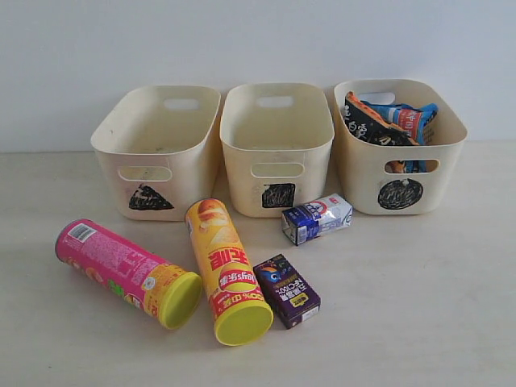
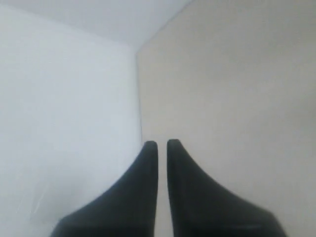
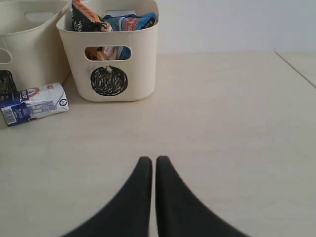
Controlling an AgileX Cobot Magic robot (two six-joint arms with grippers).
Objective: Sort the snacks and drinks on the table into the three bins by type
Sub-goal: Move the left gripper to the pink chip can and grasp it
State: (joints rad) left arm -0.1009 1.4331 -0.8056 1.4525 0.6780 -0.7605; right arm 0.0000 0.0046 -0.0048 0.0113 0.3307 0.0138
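Observation:
The pink canister point(image 1: 125, 272) and the yellow canister point(image 1: 226, 268) lie on their sides at the front of the table. A dark purple carton point(image 1: 286, 290) lies beside the yellow one, and a blue-and-white carton point(image 1: 317, 218) point(image 3: 33, 103) rests before the square bin point(image 1: 276, 145). The triangle bin point(image 1: 157, 149) holds nothing I can see. Both crinkly bags point(image 1: 389, 121) point(image 3: 111, 20) sit in the circle bin point(image 1: 397, 145) point(image 3: 109, 49). Neither arm shows in the exterior view. My left gripper point(image 2: 162, 143) is shut and holds nothing. My right gripper point(image 3: 152, 160) is shut too, over bare table short of the circle bin.
A pale wall stands behind the bins. The table edge point(image 3: 295, 69) runs off to one side in the right wrist view. The left wrist view shows only a wall point(image 2: 64, 123) meeting a beige surface.

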